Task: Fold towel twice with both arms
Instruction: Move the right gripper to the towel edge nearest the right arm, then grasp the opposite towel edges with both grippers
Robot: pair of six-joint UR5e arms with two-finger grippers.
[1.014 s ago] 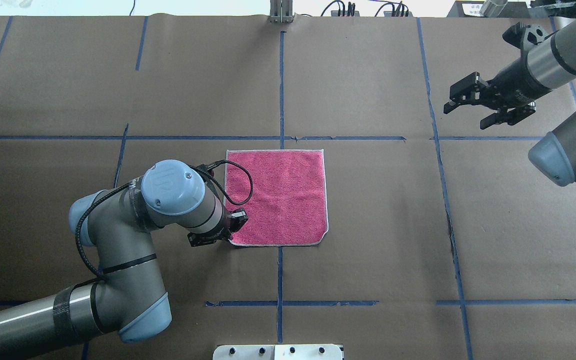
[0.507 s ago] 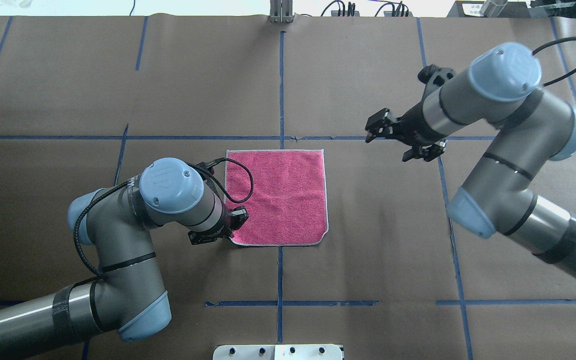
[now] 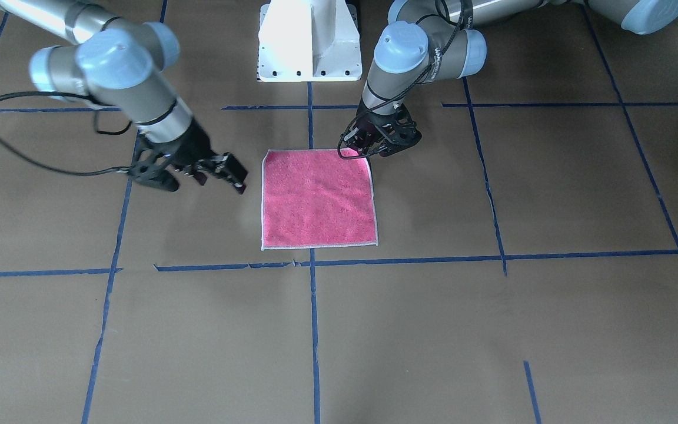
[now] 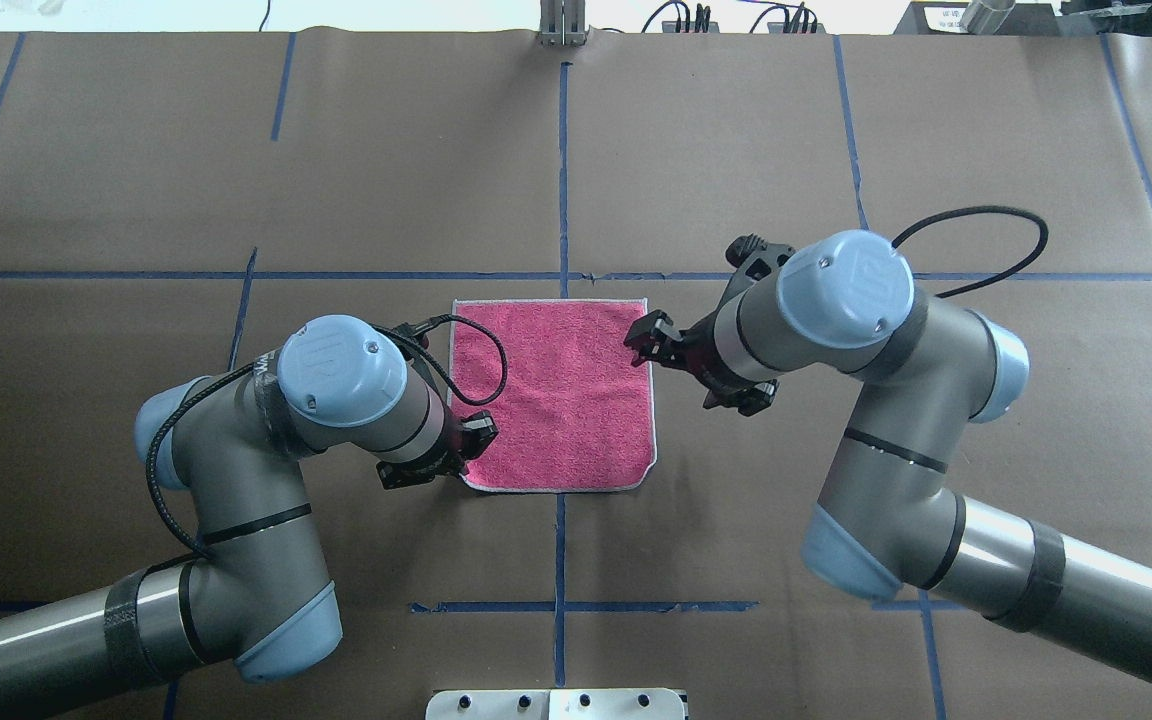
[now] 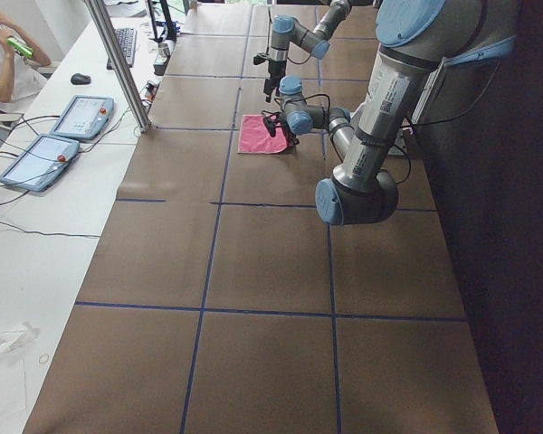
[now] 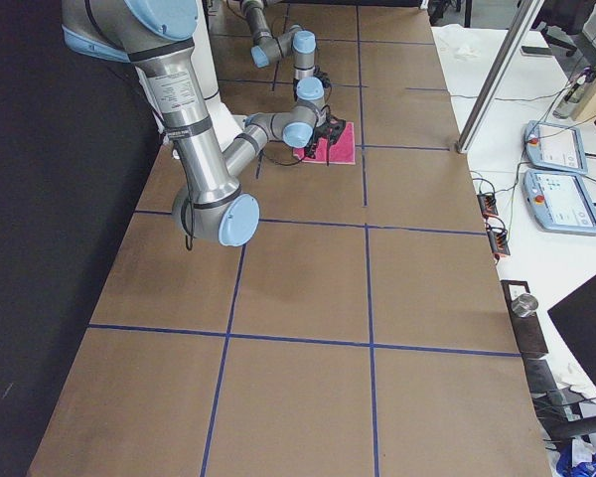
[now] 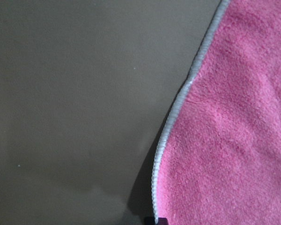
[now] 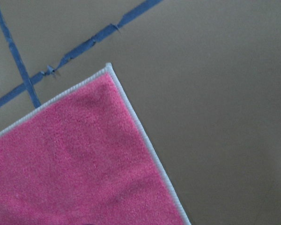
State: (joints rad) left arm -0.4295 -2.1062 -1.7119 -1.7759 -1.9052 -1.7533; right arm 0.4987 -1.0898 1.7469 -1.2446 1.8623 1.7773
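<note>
Towel (image 4: 556, 395) lies flat with its pink-red face up near the middle of the brown-papered table (image 4: 786, 130). Its far edge sits just short of a blue tape line (image 4: 696, 276).

Read as a clock from overhead, with 12 o'clock pointing away from the robot, the left gripper (image 4: 441, 458) is at the towel's 7 o'clock corner. It points down, close to the table. Its jaws are nearly shut, closed on the towel's edge, and nothing is lifted. The left wrist camera sees the grey-white edging (image 7: 178, 103) from very near, with a small kink in it, and the cloth flat against the paper.

The right gripper (image 4: 688, 370) is at the towel's 2 o'clock side, spread wide and holding nothing. In the front-facing view it hangs tilted, just beside the towel's edge and clear of the cloth. Its wrist camera looks down on the towel's 1 o'clock corner, with tape lines crossing beyond it.

The white pedestal (image 3: 309, 41) stands at 6 o'clock, well apart from the towel.
</note>
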